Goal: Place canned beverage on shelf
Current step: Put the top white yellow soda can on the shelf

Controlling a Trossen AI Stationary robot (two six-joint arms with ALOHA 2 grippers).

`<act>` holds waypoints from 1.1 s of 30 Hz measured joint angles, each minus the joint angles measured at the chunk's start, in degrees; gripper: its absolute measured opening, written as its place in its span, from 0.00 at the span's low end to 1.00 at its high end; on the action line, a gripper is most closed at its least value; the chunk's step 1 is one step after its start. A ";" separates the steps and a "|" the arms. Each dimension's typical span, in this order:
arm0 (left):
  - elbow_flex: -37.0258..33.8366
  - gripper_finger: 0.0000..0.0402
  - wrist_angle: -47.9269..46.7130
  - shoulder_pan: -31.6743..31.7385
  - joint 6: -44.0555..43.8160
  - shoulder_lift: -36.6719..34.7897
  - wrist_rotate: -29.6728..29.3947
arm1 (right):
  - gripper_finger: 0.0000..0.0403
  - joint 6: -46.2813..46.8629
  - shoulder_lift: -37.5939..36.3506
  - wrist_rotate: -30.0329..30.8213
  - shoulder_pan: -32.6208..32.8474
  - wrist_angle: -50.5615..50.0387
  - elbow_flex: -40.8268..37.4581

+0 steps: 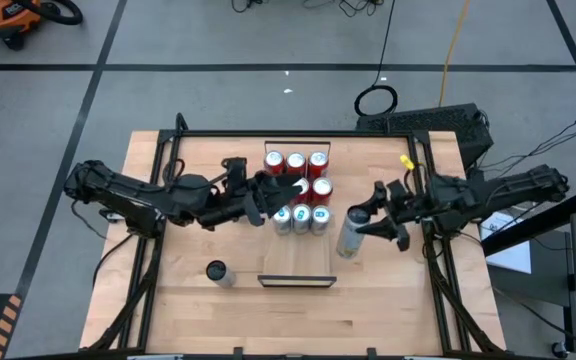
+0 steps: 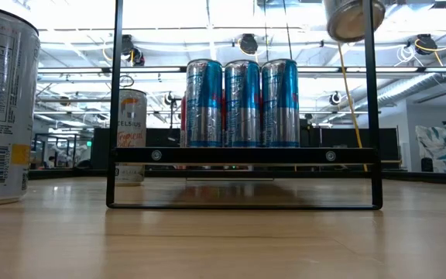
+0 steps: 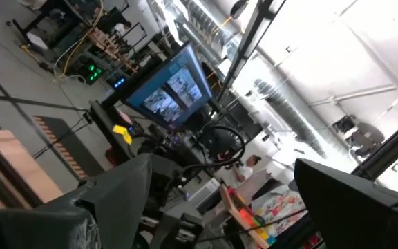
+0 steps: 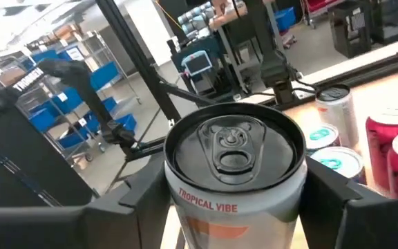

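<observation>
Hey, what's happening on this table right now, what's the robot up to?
The robot is stocking cans onto a shelf. Its right gripper is shut on a white can, lifted and tilted just right of the shelf. Five red cans and three blue cans already stand on the shelf. The left gripper hovers open above those cans, holding nothing. One more can stands alone on the table to the shelf's left.
</observation>
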 joint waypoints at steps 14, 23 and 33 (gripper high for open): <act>0.00 0.89 -1.07 -3.55 0.16 -0.04 -2.89 | 0.54 -2.70 12.04 14.44 9.66 4.30 -1.16; 0.00 0.89 -2.28 -4.39 -0.10 -0.04 -4.38 | 0.54 -6.81 19.70 17.64 11.64 14.28 -1.14; 0.00 0.89 -2.26 -4.39 -0.12 -0.04 -4.38 | 0.54 -8.23 26.63 17.45 11.62 16.98 -1.14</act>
